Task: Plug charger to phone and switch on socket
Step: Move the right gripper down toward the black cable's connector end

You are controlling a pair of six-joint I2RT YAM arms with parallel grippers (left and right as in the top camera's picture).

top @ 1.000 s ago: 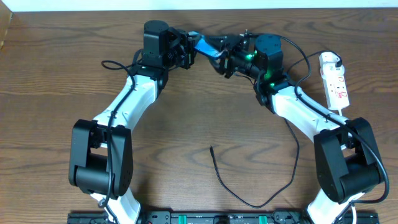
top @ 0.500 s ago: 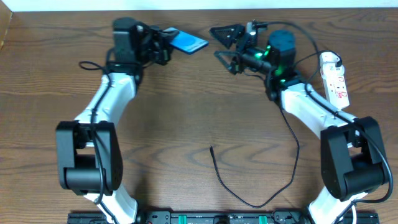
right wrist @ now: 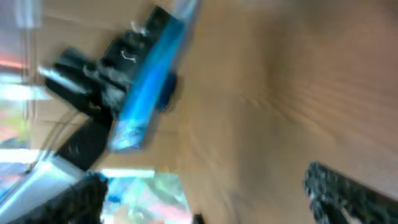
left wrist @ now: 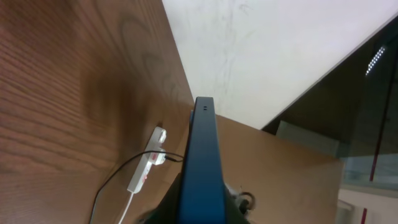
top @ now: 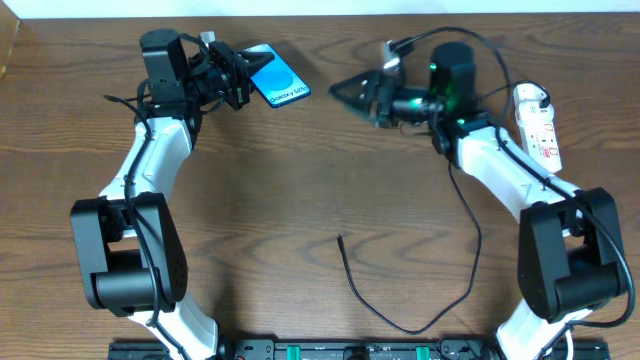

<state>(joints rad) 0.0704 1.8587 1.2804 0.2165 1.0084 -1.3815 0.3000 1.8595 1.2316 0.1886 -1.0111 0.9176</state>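
Clamping tight, the left gripper (top: 238,80) has its jaws pinched on one short end of the phone (top: 277,84), holding it off the table (top: 300,170) near the far edge, left of centre, with the blue screen showing. The right gripper (top: 350,90) is spread wide with nothing in it, facing the phone from well apart. The charger (top: 342,252) lies loose toward the front edge, plug tip free. The socket (top: 540,128) sits by the far right corner. That phone looks slim, rigid and glassy, so probably slippery and best held across its edges. The cable's light and floppy. I'd pinch it right behind the tip, or it droops.
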